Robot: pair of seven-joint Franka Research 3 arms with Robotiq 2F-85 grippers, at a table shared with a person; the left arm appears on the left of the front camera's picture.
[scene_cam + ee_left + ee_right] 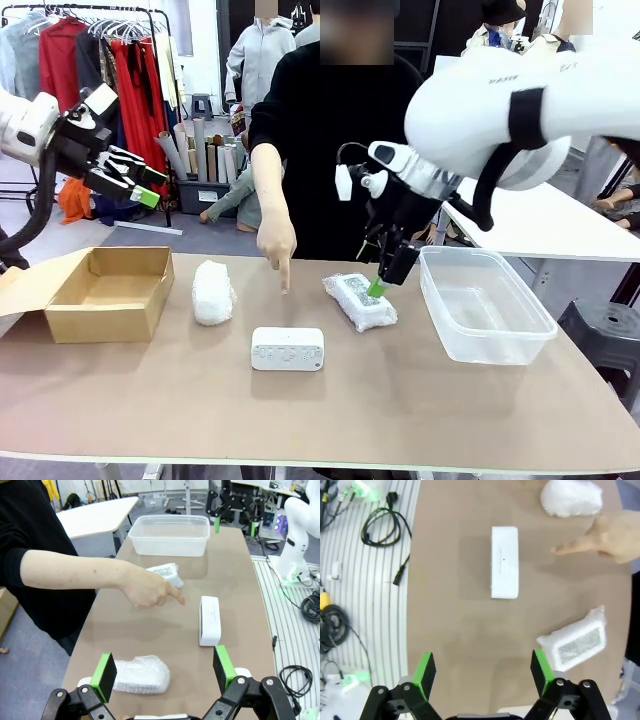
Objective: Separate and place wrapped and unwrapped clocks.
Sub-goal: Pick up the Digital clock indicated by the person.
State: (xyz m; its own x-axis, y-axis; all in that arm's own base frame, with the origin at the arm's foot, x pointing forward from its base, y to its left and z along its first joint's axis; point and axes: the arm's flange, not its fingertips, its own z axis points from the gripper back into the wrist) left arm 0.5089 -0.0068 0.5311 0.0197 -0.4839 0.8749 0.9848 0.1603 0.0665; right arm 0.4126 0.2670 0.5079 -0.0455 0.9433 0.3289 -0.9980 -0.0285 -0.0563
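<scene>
The bare white clock (287, 349) lies flat at the table's middle front. Left of it sits a white bubble-wrapped bundle (212, 292), right of it a clear-plastic bundle with a label (360, 300). A person's hand (277, 245) points down between the two bundles, toward the clock (210, 620). My right gripper (380, 280) hangs open well above the labelled bundle (575, 642), holding nothing, with the clock (504, 562) ahead of it. My left gripper (135, 182) is open and high at the far left, to the left of the bubble-wrapped bundle (140, 681).
An open cardboard box (110, 290) stands at the table's left. A clear plastic tub (485, 300) stands at the right, beside my right arm. The person stands at the far edge. Cables lie on the floor (385, 525) off the table's near side.
</scene>
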